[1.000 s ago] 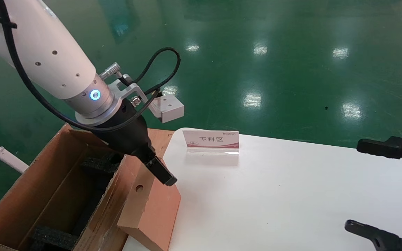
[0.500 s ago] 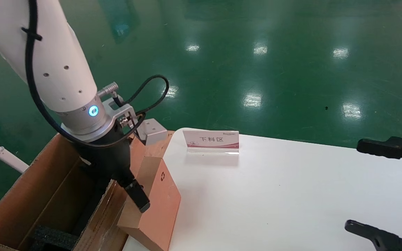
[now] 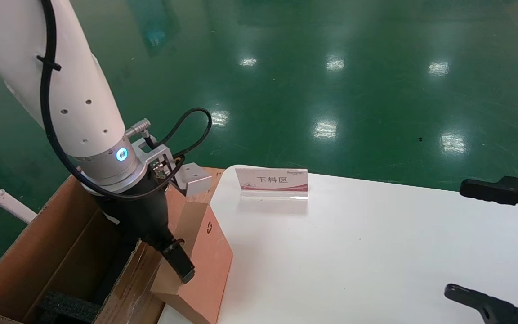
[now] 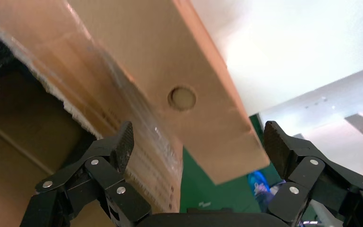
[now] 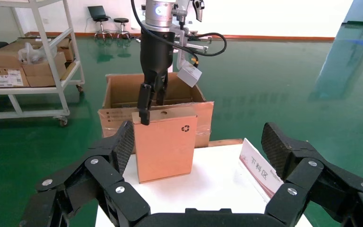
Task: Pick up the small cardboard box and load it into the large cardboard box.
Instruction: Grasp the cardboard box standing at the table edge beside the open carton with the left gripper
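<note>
Now, left gripper: the left gripper (image 3: 179, 265) hangs from the white arm at the small box's top edge, over the seam between the two cartons; in the left wrist view its jaws are spread wide, one finger on each side of the box's narrow edge, neither pad touching.
Small box: the flat, plain brown rectangular small cardboard box (image 3: 203, 263) stands upright on the left edge of the white desk (image 3: 376, 252), tilted slightly, leaning toward or against the larger carton's flap; a dark recycling symbol (image 3: 209, 227) is printed near its upper corner, and a round punched hole (image 4: 182, 98) shows on its narrow edge.
Large box: the big brown corrugated large cardboard box (image 3: 47, 261) sits open just beside the desk's left edge, with black foam padding (image 3: 68, 308) inside and glossy clear tape along the flap nearest the small box.
Right gripper: the right gripper (image 3: 493, 245) is parked at the desk's right side, well apart from both cartons, jaws spread and empty.
Sign: a white and red label stand with Chinese characters (image 3: 271, 181) stands near the desk's far edge.
</note>
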You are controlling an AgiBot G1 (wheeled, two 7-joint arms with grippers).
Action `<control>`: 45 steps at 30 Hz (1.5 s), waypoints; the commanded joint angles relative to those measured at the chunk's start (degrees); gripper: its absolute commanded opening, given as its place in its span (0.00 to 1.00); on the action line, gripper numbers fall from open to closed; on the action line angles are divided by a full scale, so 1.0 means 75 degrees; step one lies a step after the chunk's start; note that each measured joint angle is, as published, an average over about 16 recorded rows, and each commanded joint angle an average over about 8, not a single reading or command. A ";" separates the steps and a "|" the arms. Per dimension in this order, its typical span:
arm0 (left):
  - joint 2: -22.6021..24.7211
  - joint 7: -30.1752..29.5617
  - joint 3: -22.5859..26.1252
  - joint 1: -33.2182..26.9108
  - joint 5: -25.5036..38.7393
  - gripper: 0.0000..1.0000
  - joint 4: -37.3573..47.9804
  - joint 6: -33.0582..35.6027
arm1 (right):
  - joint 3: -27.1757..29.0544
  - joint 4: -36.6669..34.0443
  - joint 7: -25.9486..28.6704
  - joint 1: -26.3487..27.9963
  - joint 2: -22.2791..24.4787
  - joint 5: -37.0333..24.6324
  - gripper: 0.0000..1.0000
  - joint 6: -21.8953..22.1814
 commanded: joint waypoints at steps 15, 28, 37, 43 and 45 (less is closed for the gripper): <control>-0.0178 0.0005 0.0162 0.0497 0.0559 1.00 0.0022 -0.0932 | -0.0008 0.0000 -0.0004 0.0002 0.0003 0.0006 1.00 0.0004; -0.0209 0.0045 0.0194 0.0631 0.0707 0.27 0.0021 -0.1190 | -0.0010 -0.0002 -0.0007 0.0001 0.0005 0.0009 0.39 0.0007; -0.0196 0.0039 0.0186 0.0606 0.0692 0.00 0.0020 -0.1143 | -0.0010 -0.0002 -0.0006 0.0000 0.0005 0.0009 0.00 0.0007; -0.0193 0.0037 0.0183 0.0595 0.0685 0.00 0.0020 -0.1122 | -0.0010 -0.0002 -0.0005 0.0000 0.0005 0.0009 0.00 0.0007; -0.0192 0.0036 0.0182 0.0593 0.0683 0.00 0.0020 -0.1117 | -0.0010 -0.0002 -0.0005 0.0001 0.0005 0.0009 0.00 0.0007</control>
